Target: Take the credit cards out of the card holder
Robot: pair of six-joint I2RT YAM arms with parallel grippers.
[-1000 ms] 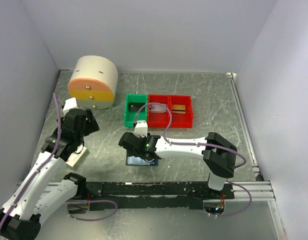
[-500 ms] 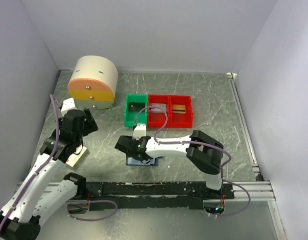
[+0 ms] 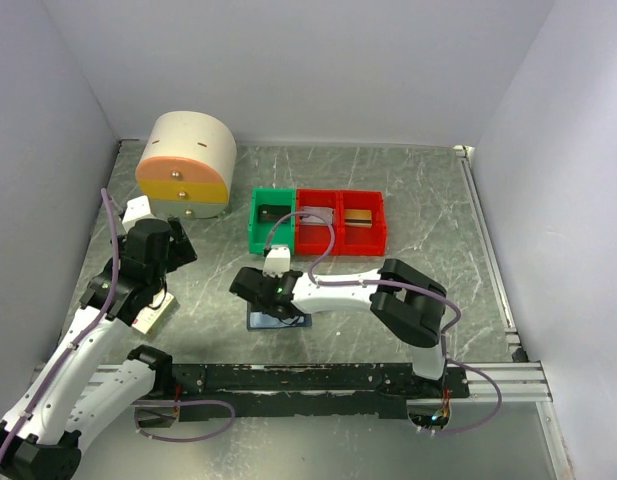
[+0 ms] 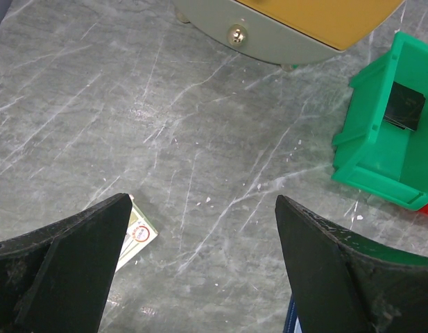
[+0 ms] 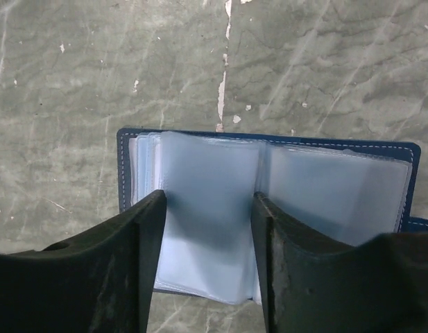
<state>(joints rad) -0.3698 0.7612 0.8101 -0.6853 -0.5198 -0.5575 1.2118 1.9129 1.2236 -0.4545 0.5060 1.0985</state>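
Observation:
The card holder lies open on the table in front of the bins, navy with pale blue sleeves. My right gripper is down on it, half open and closing, its fingers straddling the left stack of sleeves. No card shows in the sleeves I can see. A pale grey credit card lies in the middle red bin and a gold-tan one in the right red bin. My left gripper is open and empty above bare table, well left of the holder.
A green bin with a dark square item adjoins the two red bins. A round drawer unit stands at the back left. A cream box with a red label lies under the left arm.
The right gripper has shifted a little to the left over the holder, and the holder has slid slightly left with it. The left arm has barely moved.

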